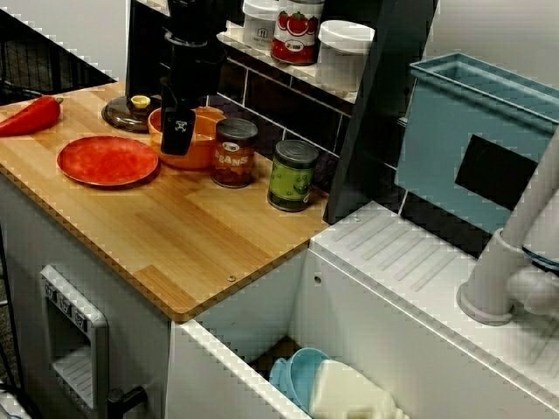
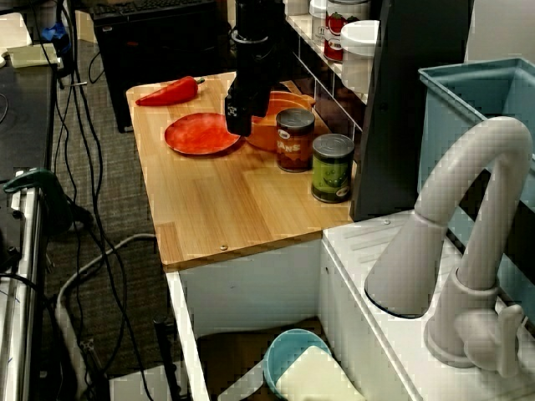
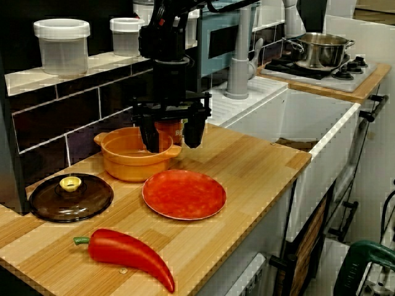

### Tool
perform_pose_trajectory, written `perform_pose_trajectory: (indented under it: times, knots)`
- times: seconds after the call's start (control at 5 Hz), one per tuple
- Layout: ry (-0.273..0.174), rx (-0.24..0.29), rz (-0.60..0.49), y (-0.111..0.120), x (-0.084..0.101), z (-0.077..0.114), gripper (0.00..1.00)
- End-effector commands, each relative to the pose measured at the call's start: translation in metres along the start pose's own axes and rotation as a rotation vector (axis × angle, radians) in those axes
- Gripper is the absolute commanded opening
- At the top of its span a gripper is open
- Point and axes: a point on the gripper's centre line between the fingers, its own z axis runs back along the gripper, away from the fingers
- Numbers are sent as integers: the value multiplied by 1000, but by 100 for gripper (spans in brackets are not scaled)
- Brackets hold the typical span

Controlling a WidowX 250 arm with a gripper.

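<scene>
The claw [image 3: 171, 143] hangs spread wide and empty over the rim of the orange pot [image 3: 126, 163], which sits on the counter [image 3: 247, 166] behind the red plate [image 3: 184, 194], beside the brown can [image 1: 234, 153]. If it drops crooked, I reckon a finger could hit the rim and shove the pot into that can.

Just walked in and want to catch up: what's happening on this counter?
A robot arm's gripper hangs open and empty at the rim of the orange pot; whether it touches is unclear. The pot's dark lid lies beside it, a red plate sits in front, a red pepper nearer the edge. A brown can and a green can stand by the pot.
</scene>
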Motion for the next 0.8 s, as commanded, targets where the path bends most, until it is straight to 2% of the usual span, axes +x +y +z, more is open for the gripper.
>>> perform_pose_trajectory:
  times: [0.0, 0.2, 0.4, 0.6]
  knots:
    - [0, 34, 18, 5, 10, 10, 100]
    - [13, 36, 28, 5, 10, 7, 100]
    - [24, 36, 59, 6, 10, 6, 92]
    - [18, 33, 62, 6, 10, 6, 0]
